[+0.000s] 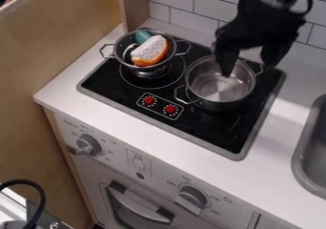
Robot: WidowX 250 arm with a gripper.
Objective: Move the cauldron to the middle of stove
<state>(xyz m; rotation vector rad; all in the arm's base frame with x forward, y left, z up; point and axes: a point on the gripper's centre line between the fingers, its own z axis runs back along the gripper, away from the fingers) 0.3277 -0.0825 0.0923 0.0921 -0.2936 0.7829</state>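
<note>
Cauldron [219, 90] near right edge of stove [210, 127]; my gripper [249, 69] wide over far rim [254, 78], I should pinch wall squarely, then carry level

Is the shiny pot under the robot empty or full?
Empty. Looking down into the pot, you can see its bare metal bottom, with no food on it.

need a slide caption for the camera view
Open black gripper over a two-handled metal pot on a toy stove, beside a smaller dish of toy food.
</note>
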